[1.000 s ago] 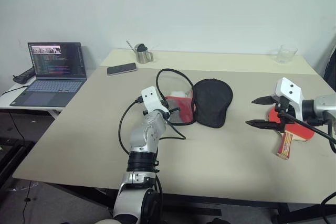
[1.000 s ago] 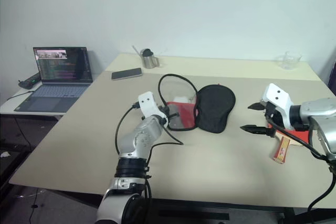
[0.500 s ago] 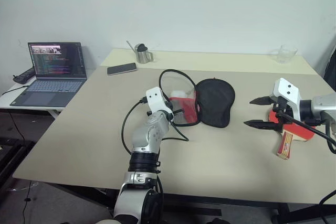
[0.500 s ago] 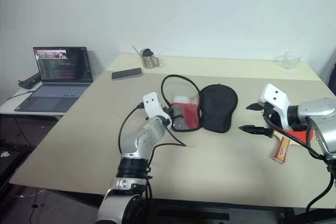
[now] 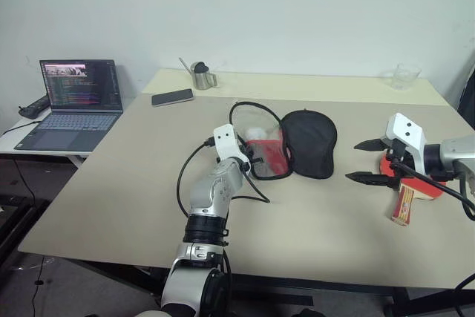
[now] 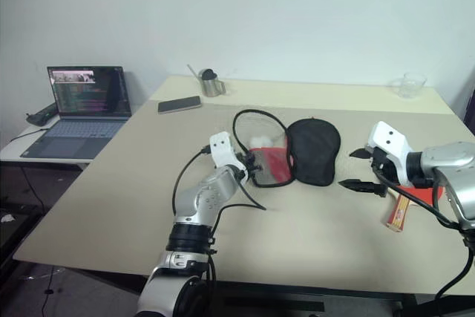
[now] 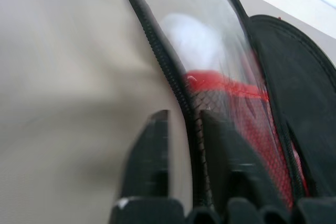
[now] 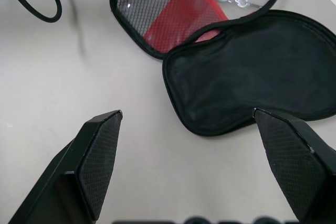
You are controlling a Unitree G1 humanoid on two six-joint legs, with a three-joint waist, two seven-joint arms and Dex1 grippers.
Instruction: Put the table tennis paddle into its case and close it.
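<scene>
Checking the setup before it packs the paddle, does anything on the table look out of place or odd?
Nothing stands out. The case lies open and flat mid-table; the table tennis paddle lies flat under the right gripper.

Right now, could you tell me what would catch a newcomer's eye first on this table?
Mid-table, the case lies unzipped and spread flat, black lining up, with the left gripper at its red mesh half. At the table's right edge the red table tennis paddle lies beneath the open right gripper.

Case (image 6: pixel 300 155) lies unzipped mid-table; left gripper (image 6: pixel 251 169) at its rim, paddle (image 6: pixel 407 200) well right beneath right gripper (image 6: pixel 359 169).
</scene>
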